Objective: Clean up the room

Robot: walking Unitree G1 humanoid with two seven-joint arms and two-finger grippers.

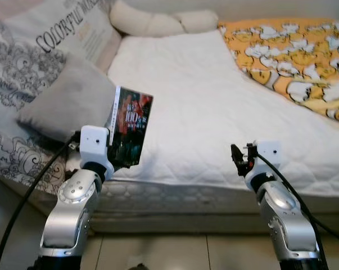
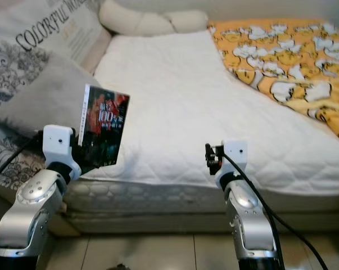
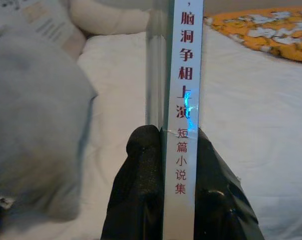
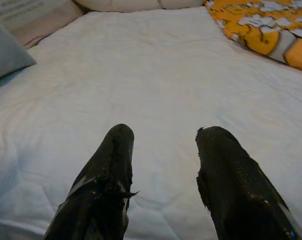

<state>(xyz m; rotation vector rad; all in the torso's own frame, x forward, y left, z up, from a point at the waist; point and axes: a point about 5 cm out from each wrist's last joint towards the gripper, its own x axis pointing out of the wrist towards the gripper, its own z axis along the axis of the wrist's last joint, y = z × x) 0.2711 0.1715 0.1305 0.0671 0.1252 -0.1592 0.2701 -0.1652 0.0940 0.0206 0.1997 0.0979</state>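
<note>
The left gripper [image 3: 163, 165] is clamped on a book [image 1: 129, 126], pinching it at its lower end so it stands upright, spine toward the wrist camera and dark cover facing the head camera. Held like that, clear of the bed [image 1: 191, 112], it looks ready to be carried off, which suits tidying the room. In the head view the book sits at about 9 o'clock, in front of the bed's near edge and just beside the grey pillow [image 1: 68, 101] at 10 o'clock. The left arm is bent, forearm raised, wrist tipped up. The right gripper [image 4: 163, 170] is at 4 o'clock, empty, fingers spread apart, pointing over the white mattress; its arm is raised likewise, waiting. A yellow blanket [image 1: 293, 50] lies at 2 o'clock.
</note>
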